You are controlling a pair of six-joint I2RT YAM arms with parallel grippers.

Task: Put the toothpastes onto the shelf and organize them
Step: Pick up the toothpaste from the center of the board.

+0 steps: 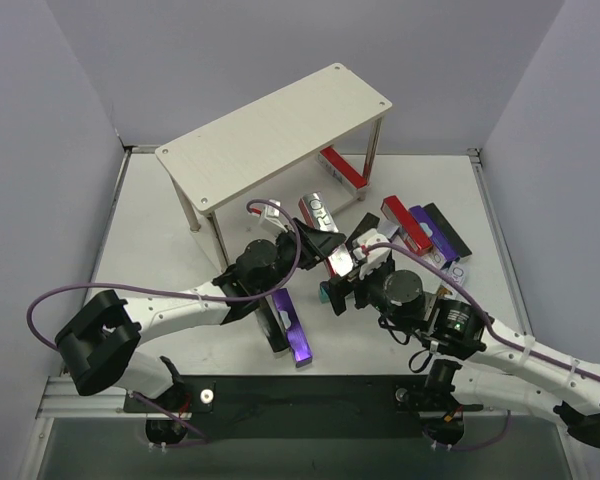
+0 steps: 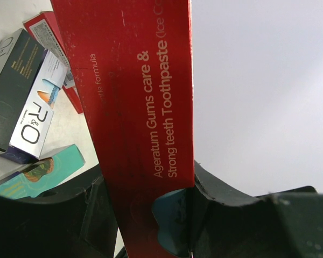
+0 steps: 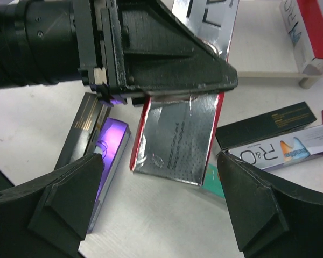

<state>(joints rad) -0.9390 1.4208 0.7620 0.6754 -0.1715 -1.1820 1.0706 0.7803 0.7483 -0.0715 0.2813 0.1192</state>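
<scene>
My left gripper [image 2: 151, 215] is shut on a red toothpaste carton [image 2: 140, 107] with a silver face, holding it above the table. From above, that carton [image 1: 317, 213] hangs just in front of the shelf [image 1: 280, 135], a pale wood two-tier rack. My right gripper [image 3: 161, 215] stands open around the carton's lower end [image 3: 177, 140], with the carton between its fingers; from above it [image 1: 348, 280] is close beside the left one. Another red toothpaste [image 1: 343, 168] lies on the shelf's lower board.
A purple carton [image 1: 298, 335] and a black one [image 1: 272, 320] lie near the left arm. Red [image 1: 405, 225], purple [image 1: 428, 232] and black [image 1: 448, 230] cartons lie to the right. A white R&O carton [image 3: 282, 153] and a teal one [image 3: 212, 185] lie by the right gripper.
</scene>
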